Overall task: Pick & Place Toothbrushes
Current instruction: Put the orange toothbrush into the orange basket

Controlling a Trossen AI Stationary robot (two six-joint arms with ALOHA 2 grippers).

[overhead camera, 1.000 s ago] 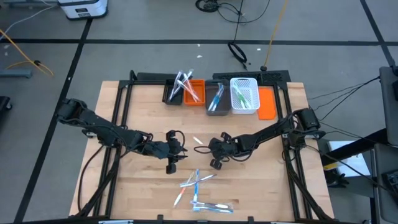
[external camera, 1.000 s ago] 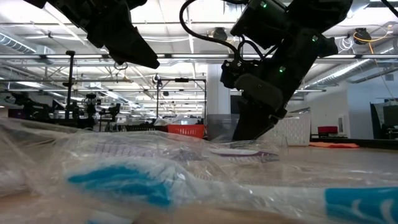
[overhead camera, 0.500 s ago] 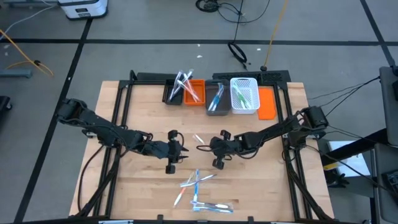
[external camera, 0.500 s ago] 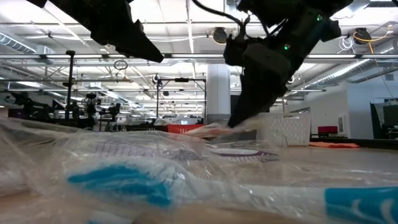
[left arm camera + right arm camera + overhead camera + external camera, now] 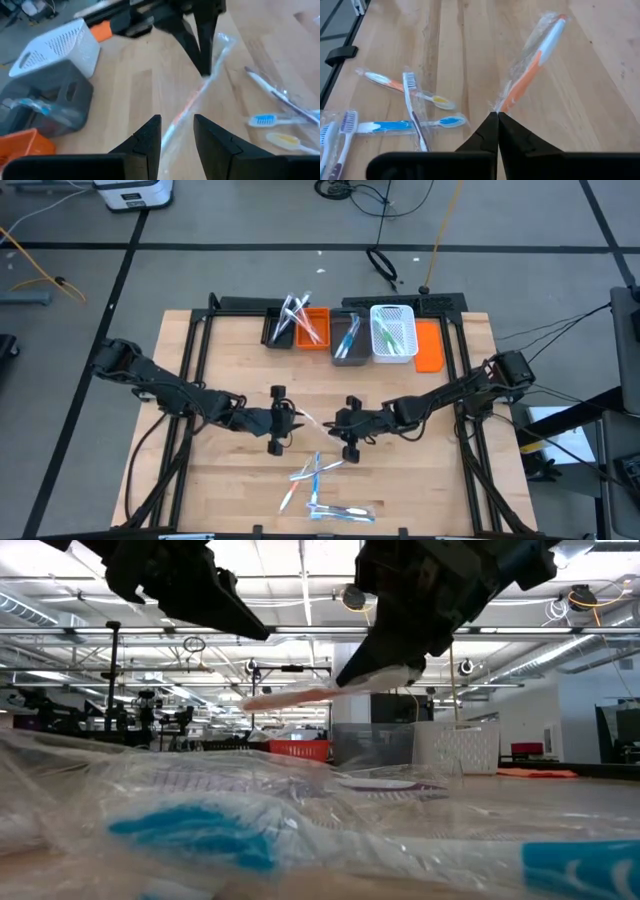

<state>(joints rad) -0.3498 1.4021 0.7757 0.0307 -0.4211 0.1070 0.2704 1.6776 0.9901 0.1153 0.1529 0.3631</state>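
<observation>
Since a second ago the right gripper [image 5: 340,423] has slid leftward over the counter [image 5: 230,490] and lifted a wrapped orange toothbrush [image 5: 532,70] clear of the wood; in the low view that toothbrush [image 5: 320,692] now hangs in the air, pinched near its middle, one end tilted slightly down. In the right wrist view the fingers are pressed together on the brush's middle. Just beside it, the left gripper [image 5: 290,420] faces the right one with its fingers [image 5: 150,137] parted, and the held brush reaches toward the gap between them. Nearer the counter's front edge lies a loose cluster of wrapped toothbrushes [image 5: 318,475], blue, yellow-orange and dark-handled, some crossing each other. Along the far edge stands a row of bins: an orange bin [image 5: 322,340], a grey bin [image 5: 345,360] and a white basket [image 5: 377,355], each with brushes inside.
</observation>
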